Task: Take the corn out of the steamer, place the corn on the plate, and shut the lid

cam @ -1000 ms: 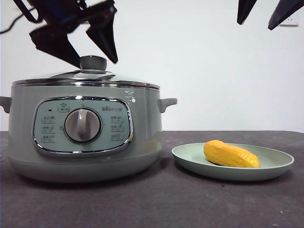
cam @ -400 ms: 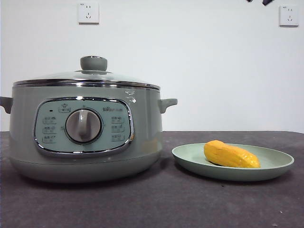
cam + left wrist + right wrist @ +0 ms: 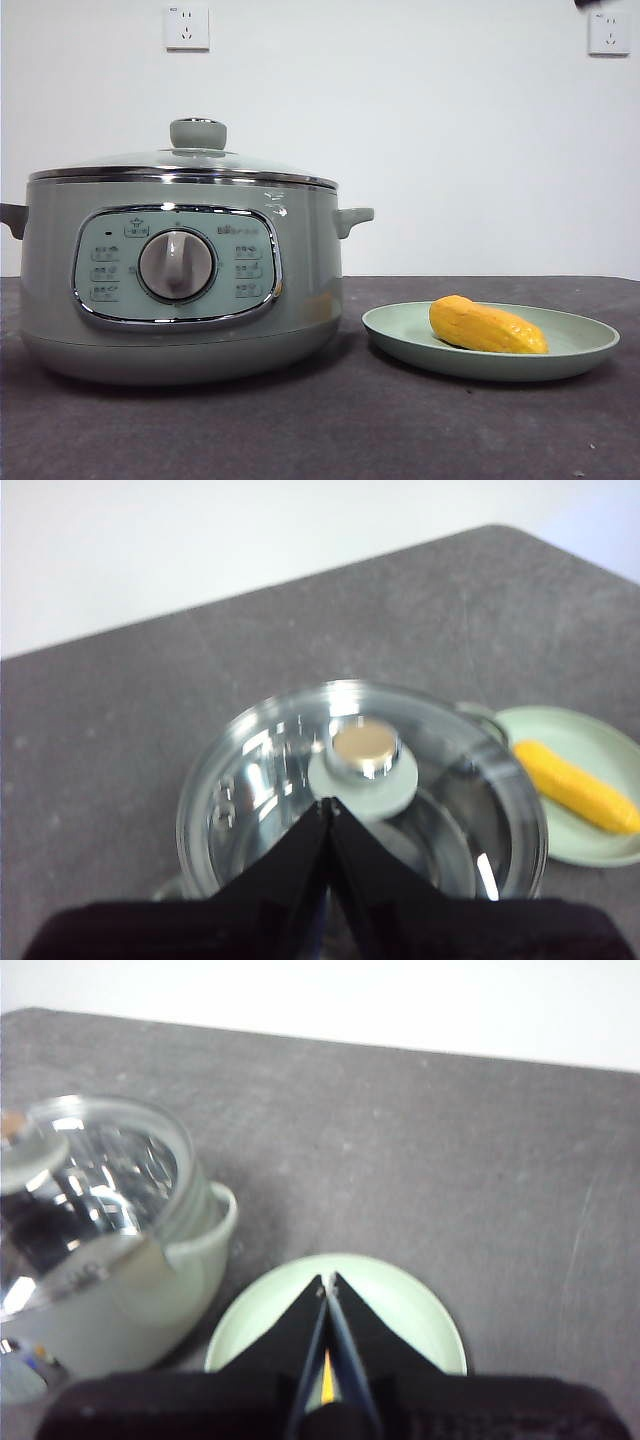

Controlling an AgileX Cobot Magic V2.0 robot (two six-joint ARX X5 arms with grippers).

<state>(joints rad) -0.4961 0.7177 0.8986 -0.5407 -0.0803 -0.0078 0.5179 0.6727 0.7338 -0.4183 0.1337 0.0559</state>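
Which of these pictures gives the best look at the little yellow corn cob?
The front view: the stubby orange-yellow corn cob lies whole on the shallow pale green plate. The left wrist view shows it blurred at the edge; the right wrist view shows only a sliver between the shut right gripper jaws.

Dark grey table (image 3: 330, 430), steamer (image 3: 170, 290) (lidded), plate (image 3: 490, 345) just beside it
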